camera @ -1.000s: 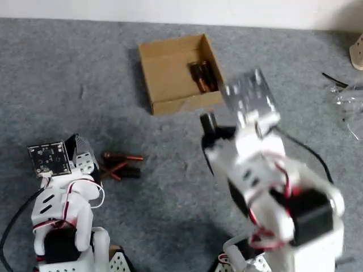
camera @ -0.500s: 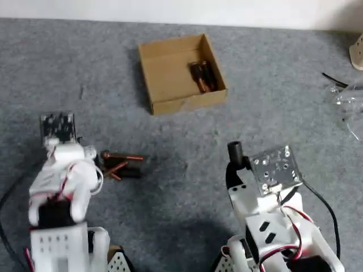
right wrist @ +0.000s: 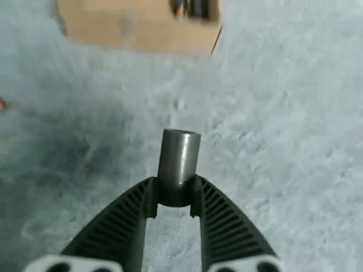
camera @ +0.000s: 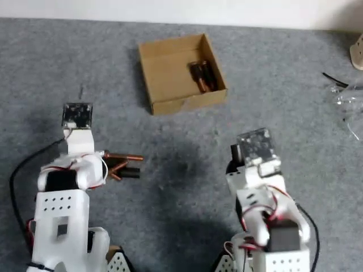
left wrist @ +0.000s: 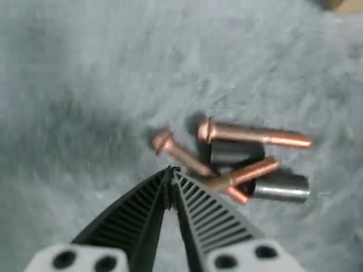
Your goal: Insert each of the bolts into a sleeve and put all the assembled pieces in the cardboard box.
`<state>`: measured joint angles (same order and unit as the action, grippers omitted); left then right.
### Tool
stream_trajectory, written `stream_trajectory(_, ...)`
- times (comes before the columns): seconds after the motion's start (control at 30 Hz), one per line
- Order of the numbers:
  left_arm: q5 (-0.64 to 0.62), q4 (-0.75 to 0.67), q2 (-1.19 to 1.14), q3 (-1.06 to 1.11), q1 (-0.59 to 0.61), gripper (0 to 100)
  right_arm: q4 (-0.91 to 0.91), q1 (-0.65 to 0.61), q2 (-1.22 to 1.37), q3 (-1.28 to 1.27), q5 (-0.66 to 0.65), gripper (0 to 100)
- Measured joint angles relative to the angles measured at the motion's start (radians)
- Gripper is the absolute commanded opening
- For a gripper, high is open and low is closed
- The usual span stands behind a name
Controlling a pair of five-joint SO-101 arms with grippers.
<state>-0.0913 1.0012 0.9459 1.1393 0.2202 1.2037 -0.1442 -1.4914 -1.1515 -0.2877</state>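
Observation:
Three copper bolts and two dark sleeves lie in a loose pile on the grey carpet; in the high view the pile sits just right of the left arm. My left gripper is shut and empty, its tips just short of the nearest bolt. Held upright above the carpet is a dark sleeve, with my right gripper shut on its lower end. The same sleeve shows at the right arm's front. The cardboard box at the back holds assembled pieces.
Clear plastic and black wires lie at the far right, with a pale object at the edge. Open carpet separates the two arms and lies in front of the box.
The right arm has pulled back from near the box towards the front, still holding the sleeve. The left arm has swung forward and right, up to the pile of bolts.

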Motion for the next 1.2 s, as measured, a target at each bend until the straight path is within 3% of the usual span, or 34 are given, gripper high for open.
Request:
stream_trajectory(0.27, -0.410, 0.000, 0.000, 0.002, -0.048, 1, -0.121, 0.002, -0.005, -0.149, 0.008, 0.4)
stream_trajectory(0.47, -0.624, -0.009, 0.000, -0.023, -0.121, 1, -0.150, 0.002, -0.006, -0.169, 0.012, 0.4)
stream_trajectory(0.7, -0.674, -0.101, -0.028, -0.037, -0.149, 2, -0.192, 0.002, -0.005, -0.216, 0.015, 0.4)
stream_trajectory(0.87, -0.695, -0.137, -0.199, -0.068, -0.176, 9, -0.218, 0.002, -0.006, -0.236, 0.015, 0.4)
stream_trajectory(1.2, -0.729, -0.166, -0.451, -0.146, -0.233, 9, -0.218, 0.002, -0.006, -0.238, 0.015, 0.4)
